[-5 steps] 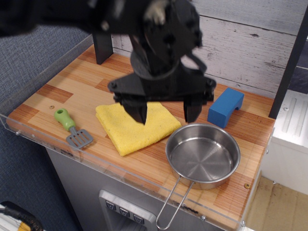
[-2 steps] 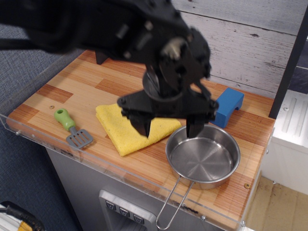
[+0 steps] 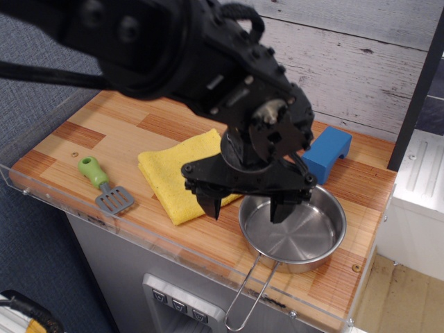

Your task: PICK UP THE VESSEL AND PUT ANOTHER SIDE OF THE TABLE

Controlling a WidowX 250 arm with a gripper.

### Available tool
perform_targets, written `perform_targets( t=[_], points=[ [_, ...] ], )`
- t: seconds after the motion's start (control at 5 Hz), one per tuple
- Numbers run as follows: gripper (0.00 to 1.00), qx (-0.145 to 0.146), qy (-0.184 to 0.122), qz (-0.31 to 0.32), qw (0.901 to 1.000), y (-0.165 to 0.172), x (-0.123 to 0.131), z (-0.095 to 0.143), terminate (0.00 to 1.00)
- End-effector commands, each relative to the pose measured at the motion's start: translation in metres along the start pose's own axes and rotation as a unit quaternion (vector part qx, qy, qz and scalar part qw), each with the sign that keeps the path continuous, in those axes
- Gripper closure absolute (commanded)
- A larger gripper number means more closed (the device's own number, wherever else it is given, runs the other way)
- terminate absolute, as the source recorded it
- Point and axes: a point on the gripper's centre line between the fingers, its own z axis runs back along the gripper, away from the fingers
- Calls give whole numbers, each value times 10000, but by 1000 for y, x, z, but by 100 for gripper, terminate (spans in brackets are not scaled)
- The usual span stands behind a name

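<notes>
The vessel [image 3: 305,239] is a round shiny steel pan at the front right of the wood-plank table [image 3: 111,132]. Its thin wire loop handle [image 3: 246,298] sticks out over the front edge. My black gripper [image 3: 248,207] is open and hangs low over the pan's left rim. One finger [image 3: 211,203] is outside the rim, over the yellow cloth's edge. The other finger [image 3: 281,208] is above the pan. Neither finger visibly grips anything.
A yellow cloth [image 3: 177,177] lies left of the pan. A green-handled spatula [image 3: 104,184] lies near the front left. A blue block [image 3: 326,152] stands behind the pan. A clear acrylic rim [image 3: 139,232] edges the table, and a plank wall stands behind.
The gripper has moved almost straight down over the pan's left rim. The pan has not moved.
</notes>
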Motion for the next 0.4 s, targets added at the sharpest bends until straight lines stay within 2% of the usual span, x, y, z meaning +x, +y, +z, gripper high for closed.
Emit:
perform_targets(
  t=[0.0, 0.2],
  points=[
    [0, 100, 50, -27, 9999, -3, 2, -18, 0],
    [0, 206, 141, -39, 9997, 2, 1, -29, 0]
  ],
)
